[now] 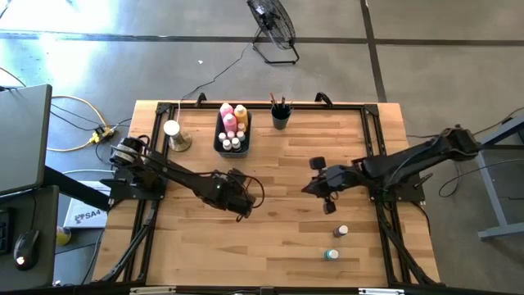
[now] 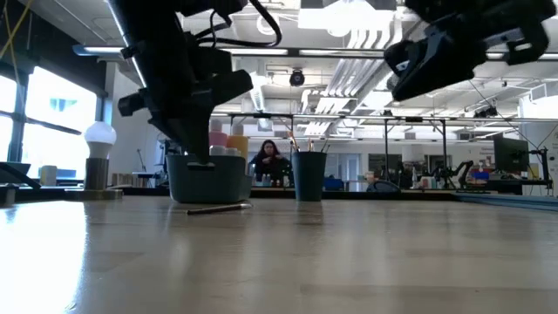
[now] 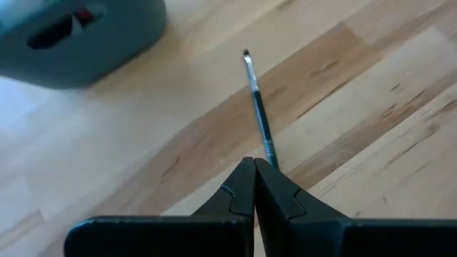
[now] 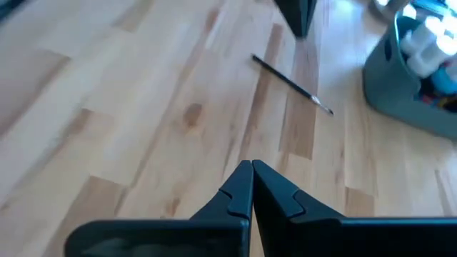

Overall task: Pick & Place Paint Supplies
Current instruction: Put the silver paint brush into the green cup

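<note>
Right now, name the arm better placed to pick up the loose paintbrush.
Left. The left gripper sits shut right beside the paintbrush, near the grey bin; the right gripper hangs farther off.

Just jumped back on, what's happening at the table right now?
The left claw is shut, hovering by a loose paintbrush lying on the table near the grey bin of paint bottles. The right claw, also shut and empty, hangs mid-table. Two small bottles lie loose on the right arm's side.
</note>
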You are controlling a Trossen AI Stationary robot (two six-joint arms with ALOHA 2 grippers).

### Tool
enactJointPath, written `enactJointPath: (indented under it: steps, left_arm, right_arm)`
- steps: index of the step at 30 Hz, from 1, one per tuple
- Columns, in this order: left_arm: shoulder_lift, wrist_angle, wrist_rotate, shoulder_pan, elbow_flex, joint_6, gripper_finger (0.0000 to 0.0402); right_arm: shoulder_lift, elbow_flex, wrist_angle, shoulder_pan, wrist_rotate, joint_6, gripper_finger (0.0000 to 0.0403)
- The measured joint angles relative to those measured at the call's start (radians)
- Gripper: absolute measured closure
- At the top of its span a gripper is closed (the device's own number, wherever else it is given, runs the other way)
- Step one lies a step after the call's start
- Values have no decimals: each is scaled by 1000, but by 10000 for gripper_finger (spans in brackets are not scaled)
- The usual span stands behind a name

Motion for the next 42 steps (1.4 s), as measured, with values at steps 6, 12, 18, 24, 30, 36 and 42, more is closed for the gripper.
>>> enactJointPath:
  steps: [6, 12, 18, 24, 30, 36, 42]
  left_arm:
    - [0, 29, 7, 0, -17, 1, 401]
    - [0, 25, -12, 0, -17, 2, 402]
    - [0, 26, -12, 0, -17, -12, 402]
    - [0, 0, -20, 10, -17, -65, 402]
    - [0, -117, 33, 77, -17, -180, 401]
    - [0, -113, 123, 137, -17, -172, 402]
    - [0, -85, 137, 165, -17, -105, 402]
  right_arm:
    - [-136, -51, 24, 46, 95, -23, 401]
    - [-311, -101, 25, 100, 124, -21, 401]
    - [-472, -136, 12, 149, 127, -20, 401]
    - [-593, -160, -5, 199, 127, -20, 401]
    - [-641, -166, -17, 229, 127, 5, 401]
    - [-654, -166, -40, 237, 127, 1, 401]
    - [-654, -166, -62, 237, 150, 0, 401]
